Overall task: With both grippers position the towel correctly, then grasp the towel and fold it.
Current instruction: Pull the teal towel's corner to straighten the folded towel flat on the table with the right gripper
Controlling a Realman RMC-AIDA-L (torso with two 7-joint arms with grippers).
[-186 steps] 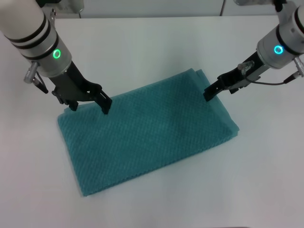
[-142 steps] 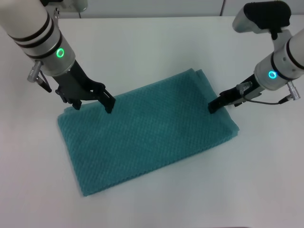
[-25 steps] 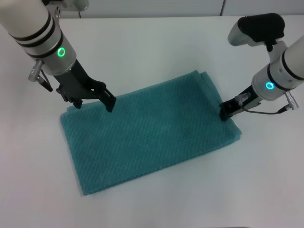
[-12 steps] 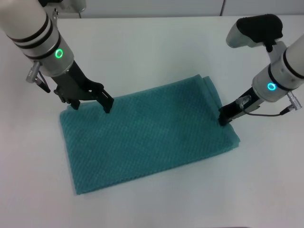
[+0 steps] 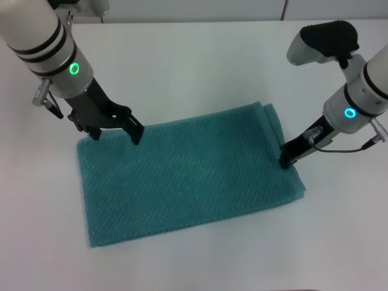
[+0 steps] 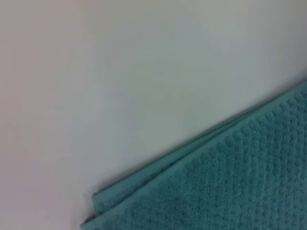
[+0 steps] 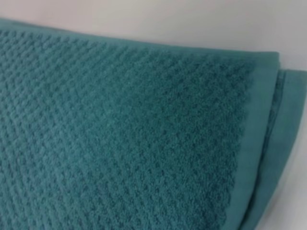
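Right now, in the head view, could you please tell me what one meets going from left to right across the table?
Left claw at the towel's far left edge → towel lying flat → right claw at the towel's right edge.

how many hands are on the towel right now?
2. Left hand is at the towel's far left edge; right hand presses its right edge. Contact underneath is hidden.

A smooth, plain white table [image 5: 200,66] is filling nearly the whole head view, its matte surface catching soft, even light. Along the far edge, a pale grey wall or cabinet front [image 5: 242,9] is showing, split by a thin vertical seam.
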